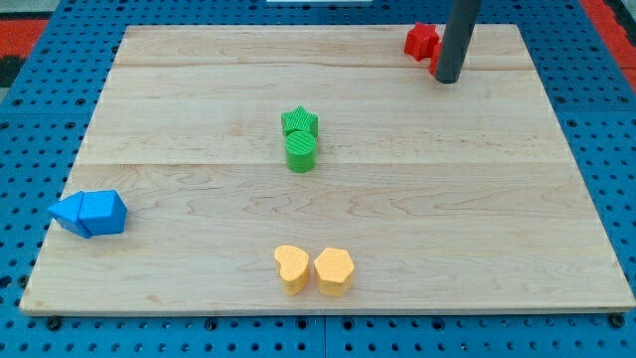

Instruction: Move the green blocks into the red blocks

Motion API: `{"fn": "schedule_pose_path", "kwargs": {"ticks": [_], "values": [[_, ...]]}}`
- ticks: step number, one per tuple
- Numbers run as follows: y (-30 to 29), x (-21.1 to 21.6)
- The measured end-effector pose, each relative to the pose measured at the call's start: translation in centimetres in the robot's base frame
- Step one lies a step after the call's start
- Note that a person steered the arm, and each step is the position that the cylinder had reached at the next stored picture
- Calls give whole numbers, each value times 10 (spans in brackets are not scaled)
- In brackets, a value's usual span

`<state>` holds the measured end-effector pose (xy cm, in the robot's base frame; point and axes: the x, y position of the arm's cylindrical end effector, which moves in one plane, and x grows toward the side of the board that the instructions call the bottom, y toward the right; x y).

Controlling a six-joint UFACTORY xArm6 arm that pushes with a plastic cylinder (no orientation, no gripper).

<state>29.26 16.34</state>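
My tip (447, 80) rests at the view's top right of the bench (497, 219), touching or just beside the red blocks (421, 40). One red block, a star-like shape, shows clearly to the left of the rod; a second red piece is mostly hidden behind it. There are no jaws on this arm, only the rod, so nothing opens or closes.

The green blocks (300, 139) sit near the middle of the bench, well apart from my tip: a green star at the back touching a green cylinder in front. Two blue blocks (89, 213) lie at the view's left edge and two yellow blocks (314, 269) near the view's bottom.

I judge the push has not yet begun. The next move calls for bringing my tip round to the lower-left side of the green pair, then pushing them together toward the top right.
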Motion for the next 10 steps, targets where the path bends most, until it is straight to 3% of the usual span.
{"fn": "schedule_pose_path", "kwargs": {"ticks": [1, 2, 3, 4, 5, 7, 8, 9, 10], "values": [[-9, 1], [-11, 64], [-49, 151], [-121, 196], [-197, 182], [-216, 111], [-213, 91], [-148, 77], [-105, 34]]}}
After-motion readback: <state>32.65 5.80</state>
